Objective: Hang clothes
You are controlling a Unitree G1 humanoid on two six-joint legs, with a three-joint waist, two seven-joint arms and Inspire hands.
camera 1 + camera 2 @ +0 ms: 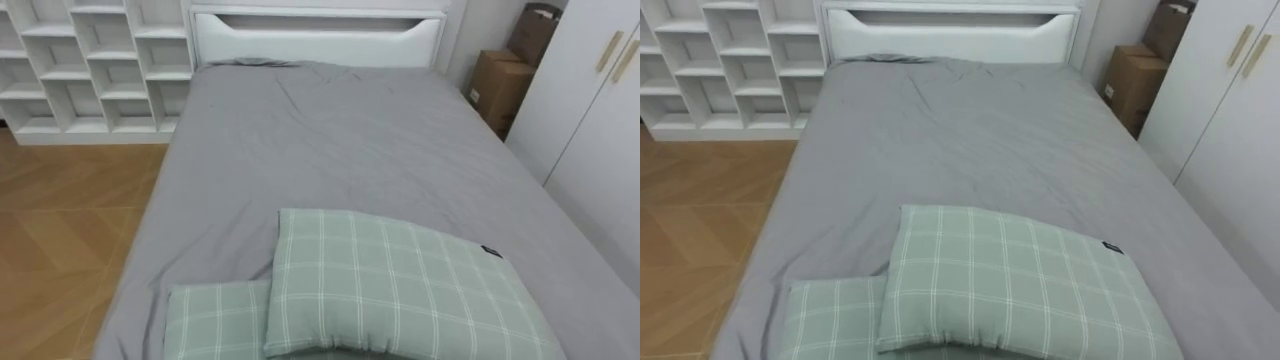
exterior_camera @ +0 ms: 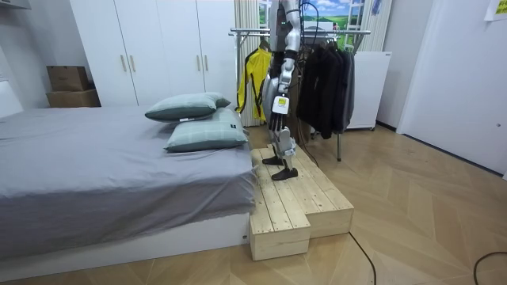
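On wooden platform (image 2: 295, 204) beside bed (image 1: 400, 150), left hand (image 2: 277, 111) hanging, clothes rack (image 2: 321, 33) behind

Green checked pillows (image 1: 400, 285) on grey bedsheet (image 1: 350, 140); hanging clothes (image 2: 325, 79) seemingly black, jacket (image 2: 253, 83) yellow.

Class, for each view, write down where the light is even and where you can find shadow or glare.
Eye views: even light on the grey bedsheet, soft shadow under the large green checked pillow. Room view: sheen on the wooden floor.
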